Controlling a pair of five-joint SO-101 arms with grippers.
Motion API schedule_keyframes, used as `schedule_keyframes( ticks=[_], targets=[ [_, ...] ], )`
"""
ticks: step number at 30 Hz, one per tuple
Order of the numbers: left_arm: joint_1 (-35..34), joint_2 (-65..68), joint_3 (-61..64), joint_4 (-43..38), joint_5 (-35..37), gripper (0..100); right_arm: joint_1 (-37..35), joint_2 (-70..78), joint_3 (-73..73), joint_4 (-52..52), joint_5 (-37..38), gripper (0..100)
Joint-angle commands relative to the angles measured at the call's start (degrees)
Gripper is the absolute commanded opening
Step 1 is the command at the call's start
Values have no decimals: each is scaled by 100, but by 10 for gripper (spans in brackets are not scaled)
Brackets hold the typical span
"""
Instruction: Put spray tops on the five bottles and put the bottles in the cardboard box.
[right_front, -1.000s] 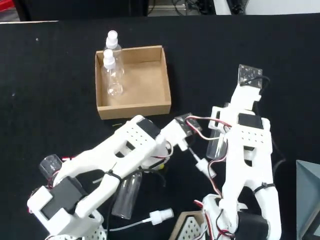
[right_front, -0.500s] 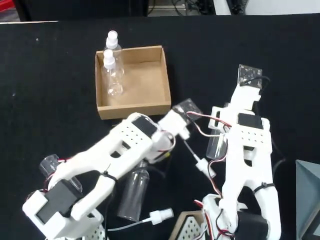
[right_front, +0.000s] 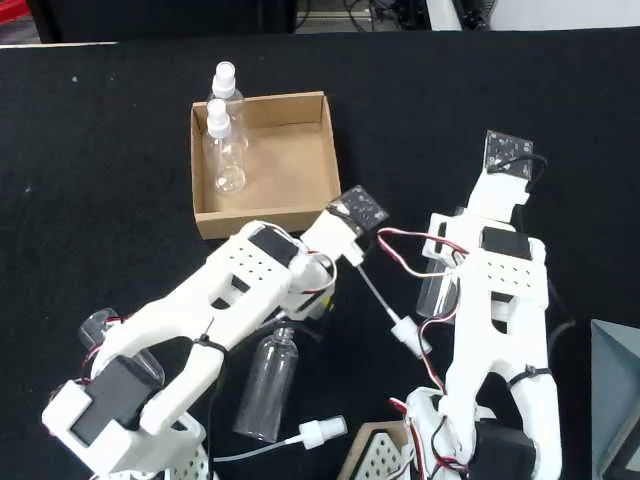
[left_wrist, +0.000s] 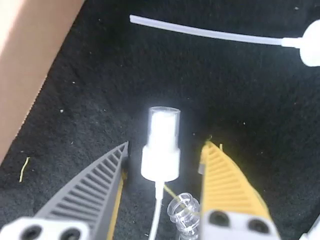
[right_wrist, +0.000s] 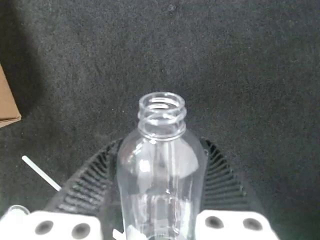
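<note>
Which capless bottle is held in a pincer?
The clear bottle in the right pincer; another capless bottle lies on its side on the table, ungripped.

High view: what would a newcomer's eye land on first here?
Over the black table, the right gripper clamps a clear, topless bottle, while a spray top sits between the left gripper's open jaws. Beyond them, a cardboard box holds two capped bottles.

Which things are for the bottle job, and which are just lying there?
For the job: cardboard box, capped bottle, second capped bottle, held bottle, lying bottle, half-hidden bottle, spray top, second spray top, third spray top.
Just lying about: grey thing beside the right arm.
</note>
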Motion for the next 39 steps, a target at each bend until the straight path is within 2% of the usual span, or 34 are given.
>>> schedule_keyframes(
  ticks=[1, 9, 14, 17, 28, 34, 39],
  targets=[
    [-66, -316, -84, -53, 44, 189, 141, -312, -48, -141, -9, 115],
    [-57, 0, -127, 0, 18, 188, 141, -312, -48, -141, -9, 115],
    [-13, 686, -822, 782, -141, 186, 141, -312, -48, -141, -9, 115],
    [-57, 1020, -1200, 1029, -141, 152, 141, -312, -48, -141, -9, 115],
    [-22, 1424, -1420, 1064, -141, 126, 141, -312, -48, -141, -9, 114],
    [-4, 1424, -1420, 1064, -141, 34, 141, -312, -48, -141, -9, 114],
    [-31, 1055, -1332, 1081, -114, 32, 105, -312, -40, -141, -9, 114]
  ],
)
